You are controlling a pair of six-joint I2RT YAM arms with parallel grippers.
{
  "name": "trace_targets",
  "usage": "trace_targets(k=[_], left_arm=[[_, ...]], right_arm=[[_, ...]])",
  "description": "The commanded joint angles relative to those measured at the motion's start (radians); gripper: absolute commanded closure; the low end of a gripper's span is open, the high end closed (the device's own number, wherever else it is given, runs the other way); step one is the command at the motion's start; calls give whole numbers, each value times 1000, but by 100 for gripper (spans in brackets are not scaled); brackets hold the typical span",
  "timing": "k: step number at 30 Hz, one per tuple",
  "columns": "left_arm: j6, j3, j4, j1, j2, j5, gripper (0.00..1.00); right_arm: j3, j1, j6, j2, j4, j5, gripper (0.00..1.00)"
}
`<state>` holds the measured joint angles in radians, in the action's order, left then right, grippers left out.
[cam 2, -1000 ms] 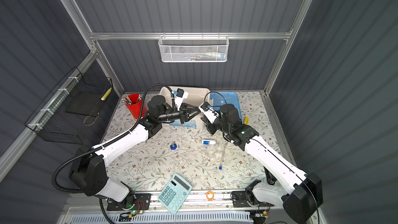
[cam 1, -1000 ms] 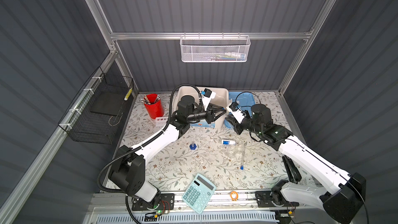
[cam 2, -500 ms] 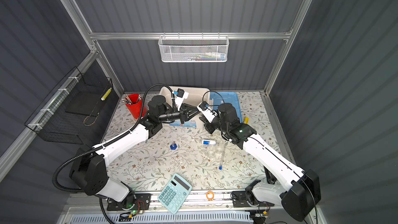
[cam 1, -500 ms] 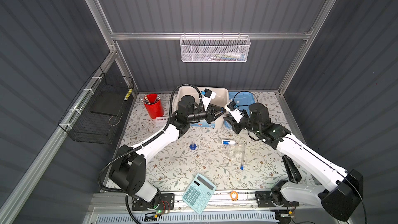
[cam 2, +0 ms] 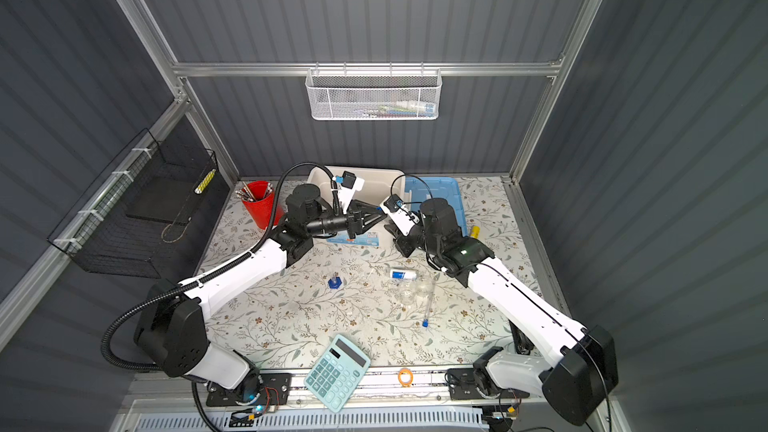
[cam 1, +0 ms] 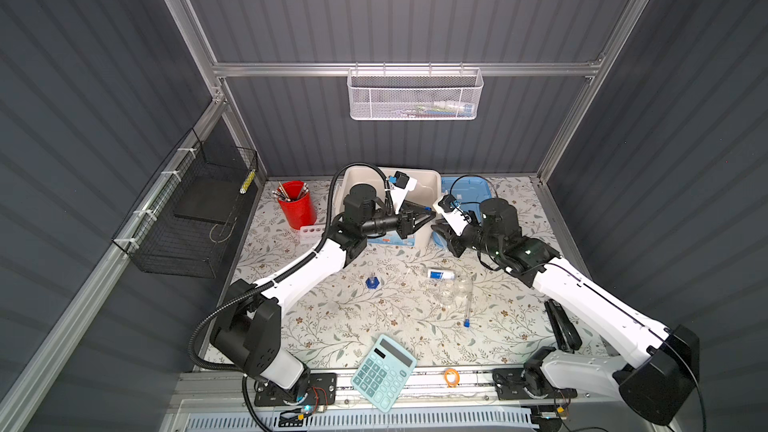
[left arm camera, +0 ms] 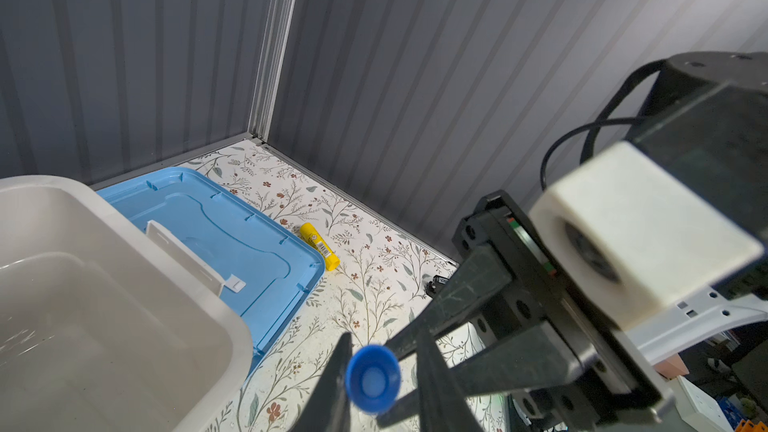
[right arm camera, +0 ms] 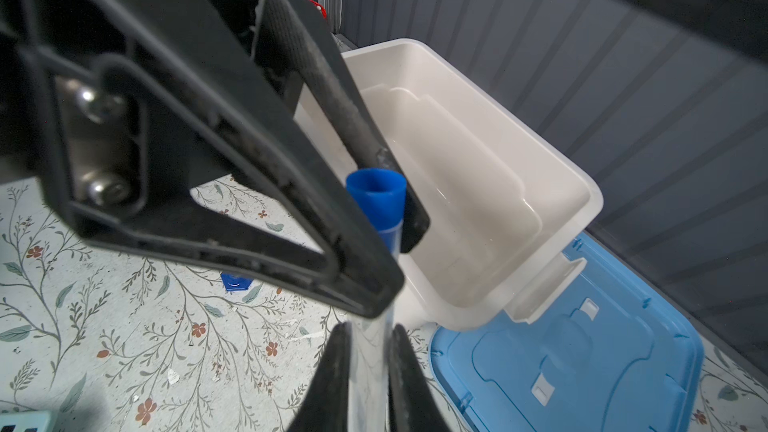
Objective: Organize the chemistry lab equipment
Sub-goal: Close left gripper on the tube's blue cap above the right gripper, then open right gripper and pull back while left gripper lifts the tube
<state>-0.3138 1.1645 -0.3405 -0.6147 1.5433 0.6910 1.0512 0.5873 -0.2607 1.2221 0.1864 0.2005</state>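
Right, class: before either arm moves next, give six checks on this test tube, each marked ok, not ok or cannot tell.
1. Right gripper shut on the test tube body: ok.
2. Left gripper fingers closed on the blue cap: ok.
3. Cap seated in the tube: ok.
4. White bin open, blue lid beside it: ok.
5. Tube above the bin: cannot tell.
6. Table glassware all stored: not ok, second test tube lies loose.
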Motion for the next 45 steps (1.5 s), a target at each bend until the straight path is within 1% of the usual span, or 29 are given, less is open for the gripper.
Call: trace_targets(k=[1, 9, 12, 31, 38, 42, 45], left_arm=[[31, 34, 25, -5, -12, -5, 71], [45, 36, 39, -5, -25, -19, 65], [48, 38, 40, -5, -26, -23, 65], [56, 35, 37, -5, -35, -39, 84], [69, 40, 49, -5, -38, -49, 91], [83, 45, 66, -5, -46, -60, 94], [104, 51, 97, -4, -55, -72, 96]], right_arm=[[27, 4, 15, 10, -18, -15, 86], [27, 4, 14, 11, -16, -23, 86], [26, 4, 15, 13, -18, -23, 86], [27, 3, 17, 22, -33, -26, 85], [27, 4, 20, 27, -38, -32, 80], [24, 4, 24, 22, -48, -38, 70], [18, 3, 21, 13, -53, -33, 68]])
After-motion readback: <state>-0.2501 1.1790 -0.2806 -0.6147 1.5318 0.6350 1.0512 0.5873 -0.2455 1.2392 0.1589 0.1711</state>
